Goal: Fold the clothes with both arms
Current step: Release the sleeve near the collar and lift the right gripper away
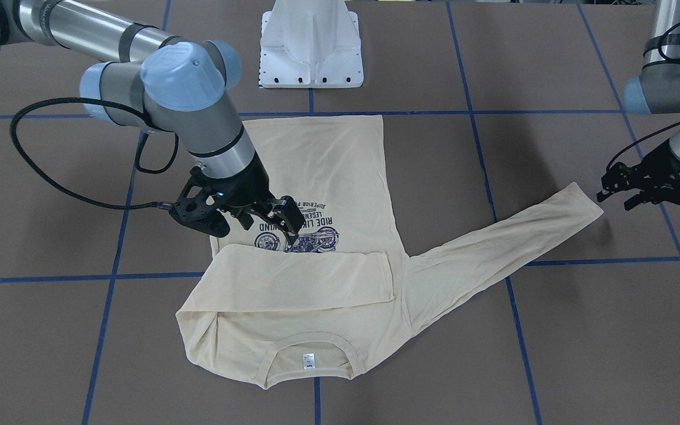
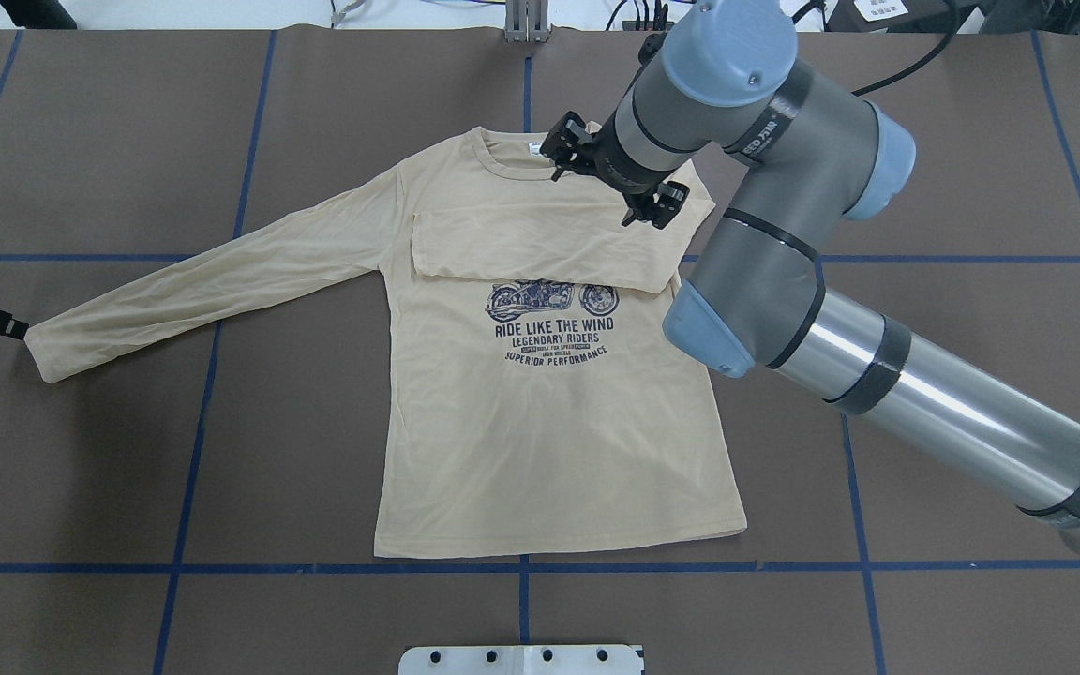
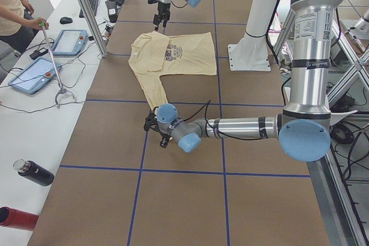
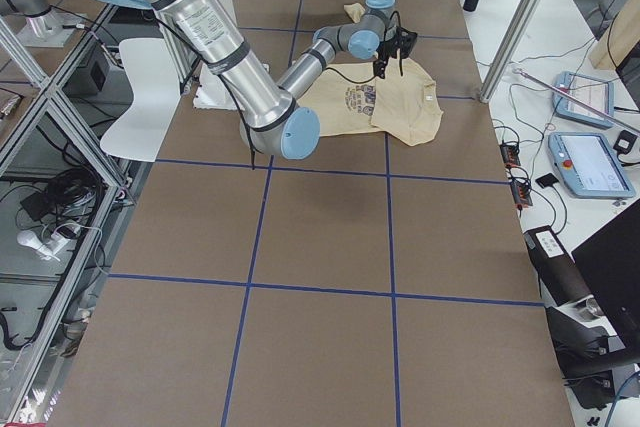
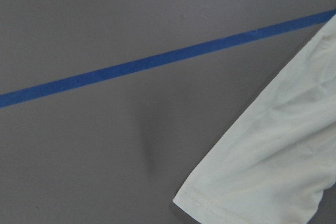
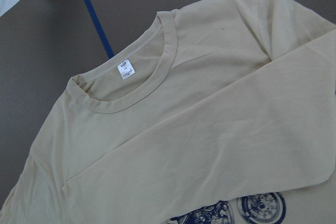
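The cream-yellow shirt (image 2: 549,450) lies flat and face up on the brown table, with its navy motorcycle print (image 2: 551,323) showing. One sleeve (image 2: 540,248) is folded across the chest, just below the collar and white neck label (image 6: 126,70). The other sleeve (image 2: 221,272) stretches out sideways, and its cuff (image 5: 273,171) lies flat. My right gripper (image 1: 284,227) hovers over the print at the edge of the folded sleeve, open and holding nothing. Just past the outstretched cuff (image 1: 588,206) is my left gripper (image 1: 614,198), open above the table and apart from the cloth.
The white pedestal base (image 1: 311,44) stands at the robot's side of the table. Blue tape lines (image 1: 110,277) grid the brown surface. In the exterior left view a side table (image 3: 34,125) carries tablets and bottles, and a person stands beside it.
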Controlling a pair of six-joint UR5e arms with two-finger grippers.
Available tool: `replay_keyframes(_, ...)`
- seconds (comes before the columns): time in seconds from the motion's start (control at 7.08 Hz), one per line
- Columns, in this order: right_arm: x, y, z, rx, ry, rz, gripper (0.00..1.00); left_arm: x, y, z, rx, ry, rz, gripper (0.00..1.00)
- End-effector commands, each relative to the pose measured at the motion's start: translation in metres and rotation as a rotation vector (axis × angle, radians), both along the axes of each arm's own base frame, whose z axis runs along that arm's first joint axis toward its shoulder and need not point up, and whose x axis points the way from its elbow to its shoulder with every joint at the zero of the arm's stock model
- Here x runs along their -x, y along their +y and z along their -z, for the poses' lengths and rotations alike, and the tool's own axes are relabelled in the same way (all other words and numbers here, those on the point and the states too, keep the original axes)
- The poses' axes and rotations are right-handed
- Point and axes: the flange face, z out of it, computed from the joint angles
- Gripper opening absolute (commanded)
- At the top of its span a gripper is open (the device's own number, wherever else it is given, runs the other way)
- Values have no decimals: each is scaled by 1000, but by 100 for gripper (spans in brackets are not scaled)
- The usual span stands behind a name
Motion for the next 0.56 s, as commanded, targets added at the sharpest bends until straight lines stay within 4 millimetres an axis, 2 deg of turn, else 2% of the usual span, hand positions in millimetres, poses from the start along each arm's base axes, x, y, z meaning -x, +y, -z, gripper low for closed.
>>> replay_keyframes(0.0,-15,-1,-18,-9,17,5,99,-7,-7,-5,10,-2,-5,53)
replay_keyframes(0.42,-19,-3,-30,1,31,-5,99,-12,-6,-4,19,0,-11,53)
